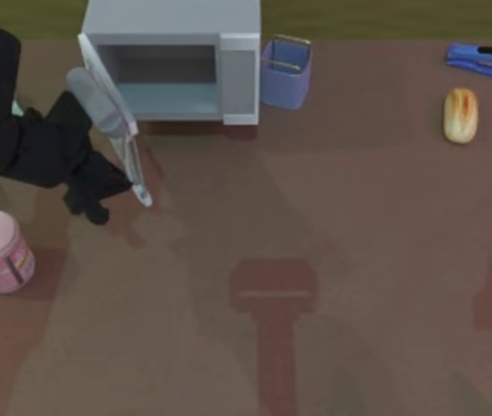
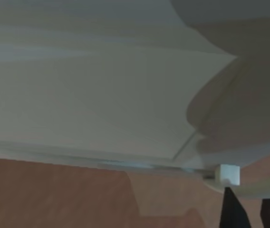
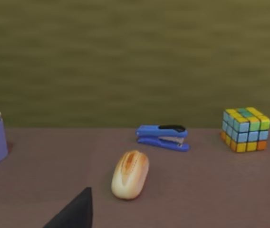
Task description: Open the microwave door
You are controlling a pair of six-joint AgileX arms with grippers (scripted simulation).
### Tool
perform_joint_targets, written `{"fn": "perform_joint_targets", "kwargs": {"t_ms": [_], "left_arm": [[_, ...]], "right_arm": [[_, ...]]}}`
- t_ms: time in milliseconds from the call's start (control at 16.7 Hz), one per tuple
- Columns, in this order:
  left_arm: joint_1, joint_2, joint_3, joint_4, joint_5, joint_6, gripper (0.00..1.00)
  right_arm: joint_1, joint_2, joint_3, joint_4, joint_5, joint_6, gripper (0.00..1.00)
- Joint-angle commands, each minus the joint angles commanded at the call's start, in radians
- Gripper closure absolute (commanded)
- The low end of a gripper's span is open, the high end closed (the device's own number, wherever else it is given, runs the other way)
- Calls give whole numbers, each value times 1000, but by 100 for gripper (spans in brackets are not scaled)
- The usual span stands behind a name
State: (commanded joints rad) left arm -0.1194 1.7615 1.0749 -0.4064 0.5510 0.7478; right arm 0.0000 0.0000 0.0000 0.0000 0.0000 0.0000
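The boxy silver-grey microwave (image 1: 177, 61) sits at the counter's (image 1: 333, 260) 11 o'clock, its cavity empty, its flat glazed door (image 1: 116, 130) swung wide toward 7 o'clock. The left tool (image 1: 107, 186) is at the door's free edge; I cannot tell how its fingers stand. A blue-purple square bin (image 1: 287, 74) stands just beside the microwave at 3 o'clock; its contents cannot be made out.

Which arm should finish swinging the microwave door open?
Left. Its gripper is right at the microwave door, already swung wide from the microwave. The right arm is not in the top view.
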Motion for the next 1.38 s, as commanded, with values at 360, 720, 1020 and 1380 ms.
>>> {"fn": "perform_joint_targets", "kwargs": {"t_ms": [360, 720, 1020, 1380], "left_arm": [[0, 0, 0, 0, 0, 0, 100], [0, 0, 0, 0, 0, 0, 100], [1, 3, -2, -12, 8, 10, 100], [32, 15, 26, -59, 38, 92, 100]], "right_arm": [[0, 0, 0, 0, 0, 0, 0], [0, 0, 0, 0, 0, 0, 0], [0, 0, 0, 0, 0, 0, 0], [0, 0, 0, 0, 0, 0, 0]]}}
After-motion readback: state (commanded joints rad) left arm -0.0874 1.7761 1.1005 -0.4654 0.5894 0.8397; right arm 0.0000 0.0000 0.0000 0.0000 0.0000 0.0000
